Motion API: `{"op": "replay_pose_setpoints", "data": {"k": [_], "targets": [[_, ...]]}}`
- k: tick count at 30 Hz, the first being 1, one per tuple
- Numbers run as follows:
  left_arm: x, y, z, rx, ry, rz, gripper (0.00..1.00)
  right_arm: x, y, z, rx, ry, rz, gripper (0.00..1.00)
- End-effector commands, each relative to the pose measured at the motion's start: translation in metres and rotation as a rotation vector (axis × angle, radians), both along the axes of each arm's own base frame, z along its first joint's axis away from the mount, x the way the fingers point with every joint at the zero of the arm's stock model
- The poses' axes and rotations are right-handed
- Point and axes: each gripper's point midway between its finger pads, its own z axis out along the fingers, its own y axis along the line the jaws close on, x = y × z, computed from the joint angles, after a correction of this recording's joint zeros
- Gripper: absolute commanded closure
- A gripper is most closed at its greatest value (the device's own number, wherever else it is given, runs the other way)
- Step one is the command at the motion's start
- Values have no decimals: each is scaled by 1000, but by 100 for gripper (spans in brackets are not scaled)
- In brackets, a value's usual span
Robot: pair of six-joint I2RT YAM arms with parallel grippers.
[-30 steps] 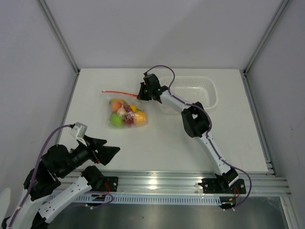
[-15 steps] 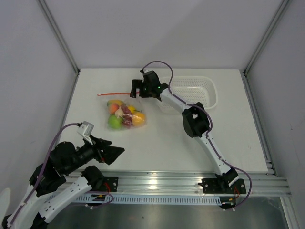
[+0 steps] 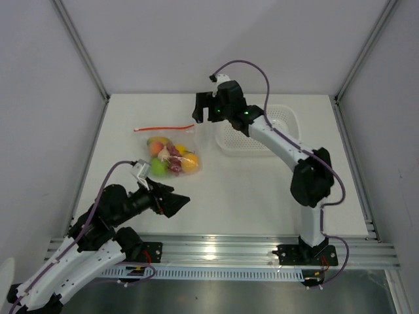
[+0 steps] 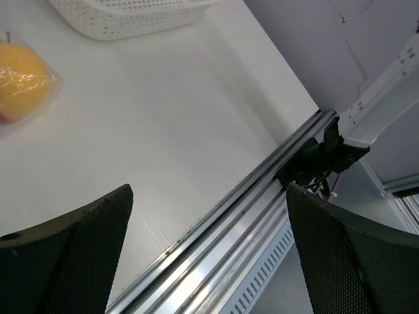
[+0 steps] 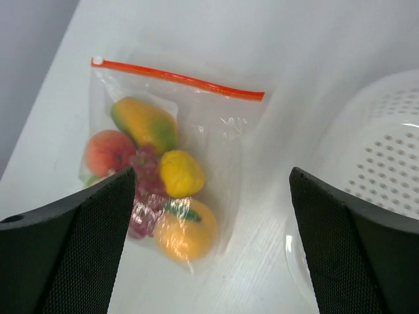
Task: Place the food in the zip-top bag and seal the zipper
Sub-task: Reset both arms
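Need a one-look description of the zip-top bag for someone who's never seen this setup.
On the white table, look left of the white perforated basket. The zip-top bag lies flat there: the only clear plastic item, with a red-orange strip along its far edge and colourful toy fruits inside.

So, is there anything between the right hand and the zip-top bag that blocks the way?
Nothing visible does. The right hand is open above the table, and its wrist view shows the zip-top bag with the food lying free below, the white basket off to the side.
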Motion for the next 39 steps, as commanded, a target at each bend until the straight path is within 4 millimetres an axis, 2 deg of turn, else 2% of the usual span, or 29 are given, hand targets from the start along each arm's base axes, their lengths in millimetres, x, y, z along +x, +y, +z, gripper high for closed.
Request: {"op": "replay_pose_setpoints", "data": {"k": [1,2,3,4,5,6,7,8,9,10,11,12,13,14,15,16,18,19,20,21,22,23,25,26,27,29,30,34,39], "targets": [[7,-25,7,-119,-65,-65,1,-22,-39,67,33,-147,-37,1],[9,-29,20,-173,-107,-73,0,-36,-48,41,0,-103,-31,1],[9,-32,23,-204,-112,-80,1,-52,-57,70,42,-157,-25,1],[9,-37,7,-203,-93,-101,0,-62,-63,70,50,-157,-21,1],[9,-40,9,-227,-106,-108,1,-72,-70,69,58,-163,-21,1],[9,-42,21,-282,-137,-118,1,-87,-79,41,39,-128,-21,1],[11,-45,9,-287,-127,-120,1,-103,-90,59,85,-158,-28,1],[10,-46,9,-304,-128,-129,1,-113,-98,56,98,-158,-37,0],[8,-47,22,-358,-160,-142,0,-126,-108,24,82,-122,-40,1],[6,-49,9,-361,-147,-155,1,-142,-117,38,135,-147,-48,1],[2,-51,13,-391,-149,-175,0,-153,-120,37,169,-156,-30,1],[0,-51,13,-418,-165,-186,1,-167,-126,9,177,-136,-22,1],[-1,-52,7,-424,-160,-194,1,-178,-129,4,204,-138,-13,1],[-1,-52,6,-436,-163,-198,0,-193,-135,17,263,-174,-3,1],[-4,-53,6,-452,-153,-212,1,-202,-138,16,291,-190,1,1],[-5,-54,0,-469,-159,-222,0,-213,-147,-12,275,-156,-9,1],[-10,-55,-3,-499,-158,-246,1,-231,-156,1,372,-200,-12,1],[-12,-54,-3,-521,-173,-253,0,-243,-160,-25,368,-175,-6,1],[-13,-54,-3,-535,-171,-257,1,-252,-166,-9,440,-234,-1,1],[-13,-55,-9,-538,-163,-258,0,-256,-171,-12,460,-247,-19,0],[-14,-55,-13,-543,-157,-263,0,-263,-177,-35,456,-227,-27,0],[-16,-54,-6,-573,-170,-270,1,-272,-183,-23,517,-275,-19,1],[-17,-54,-27,-573,-138,-276,1,-281,-187,-31,573,-267,-21,0],[-20,-53,-22,-605,-151,-285,0,-285,-189,-51,565,-235,-23,1],[-20,-53,-29,-607,-139,-283,0,-290,-192,-38,632,-265,-18,1],[-20,-51,-40,-617,-111,-272,1,-292,-193,-56,653,-236,-30,1],[-20,-50,-42,-627,-114,-268,1,-291,-193,-73,629,-197,-43,0],[-19,-47,-58,-642,-69,-246,1,-291,-190,-101,568,-95,-62,1],[-16,-49,-70,-606,-44,-235,1,-291,-190,-117,528,-42,-96,1]]}}
